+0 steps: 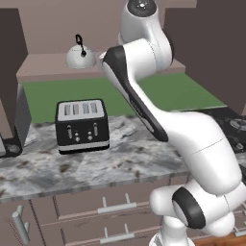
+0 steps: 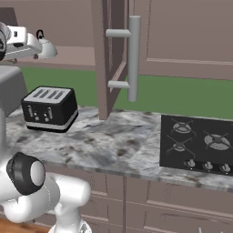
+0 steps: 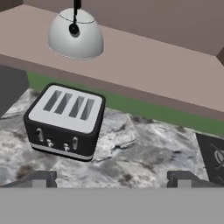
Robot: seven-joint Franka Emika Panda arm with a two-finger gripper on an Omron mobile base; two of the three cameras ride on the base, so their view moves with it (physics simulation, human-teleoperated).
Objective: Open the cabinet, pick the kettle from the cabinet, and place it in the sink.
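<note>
Up here my end effector (image 3: pixel 111 177) hangs with its two dark fingertips (image 3: pixel 41 178) spread wide apart, nothing between them. Ahead of it and beyond, the small dome-shaped white-silver kettle (image 3: pixel 76 33) with its thin black arched handle sits upright on the floor of the open mauve-brown wall cabinet (image 3: pixel 144 65), well apart from my fingertips and off toward the left one. In the left base view the same kettle (image 1: pixel 80 56) rests on that cabinet shelf (image 1: pixel 43 65), to the left of my raised arm.

Below the kettle and nearer to my end effector stands a black four-slot toaster with a silver top (image 3: pixel 64 121), on the grey marbled surface (image 3: pixel 144 148). It lies toward my left fingertip, apart from it. A green backsplash strip (image 3: pixel 144 109) runs between surface and cabinet floor.

Off toward my right fingertip, the corner of a black gas cooktop (image 3: pixel 214 157) lies flush in the surface. In the right base view the cabinet door (image 2: pixel 113 59) stands swung open, its long vertical grey metal bar handle (image 2: pixel 133 57) facing the camera, with the cooktop (image 2: pixel 198 145) to its right.
</note>
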